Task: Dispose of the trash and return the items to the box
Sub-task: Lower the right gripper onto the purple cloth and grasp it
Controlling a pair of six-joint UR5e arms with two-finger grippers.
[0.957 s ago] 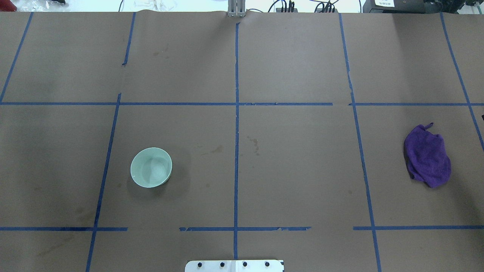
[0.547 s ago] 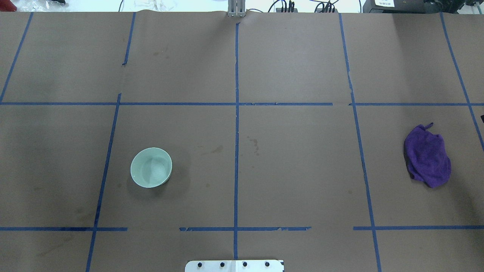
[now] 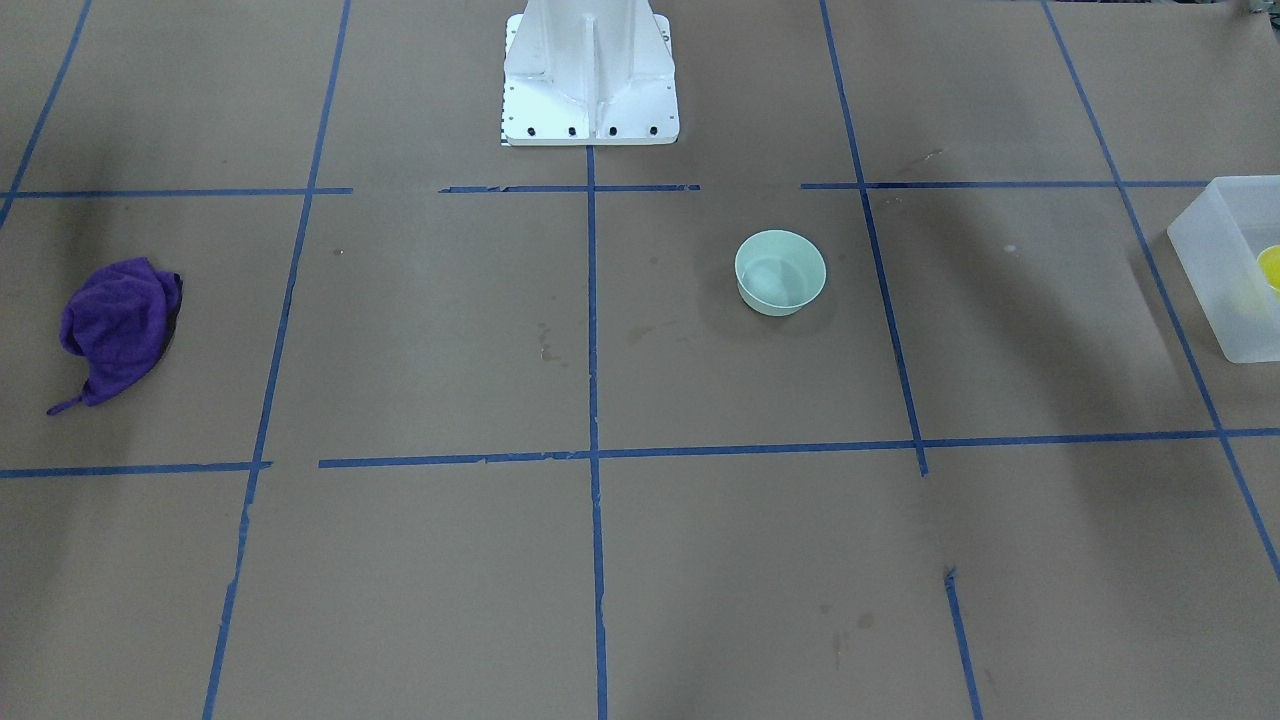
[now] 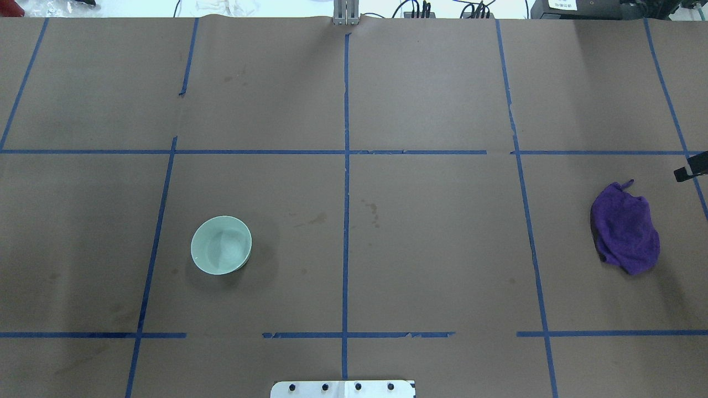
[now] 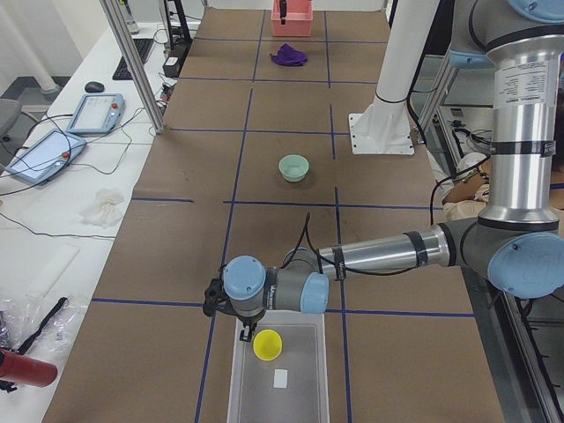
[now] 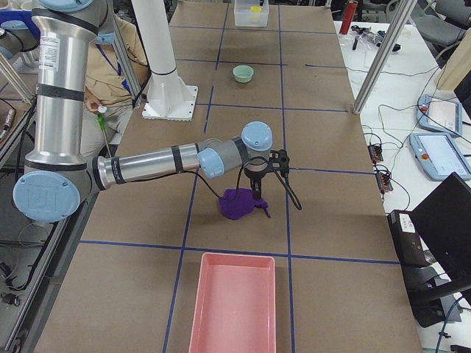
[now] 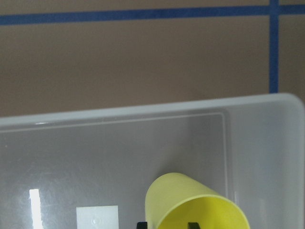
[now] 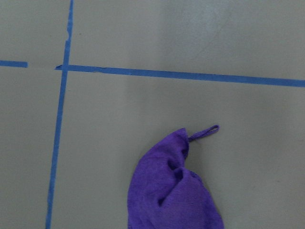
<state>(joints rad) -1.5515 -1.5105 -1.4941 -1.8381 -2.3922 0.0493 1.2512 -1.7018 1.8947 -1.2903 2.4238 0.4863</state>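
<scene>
The yellow cup stands inside the frosted box at the table's left end; it also shows in the exterior left view and the front view. My left gripper hangs over the box. In the left wrist view, one fingertip sits outside the cup's wall and the other inside its mouth, with a clear gap between them. My right gripper hovers high above the table near the purple cloth, and its edge shows in the overhead view. I cannot tell whether it is open or shut.
A pale green bowl sits left of the table's centre. A pink tray lies at the right end, beyond the cloth. The robot's white base stands at the near edge. Blue tape lines mark the brown tabletop.
A dark part of the right gripper has come into the overhead view at its right edge, above the cloth. The bowl and cloth have not moved.
</scene>
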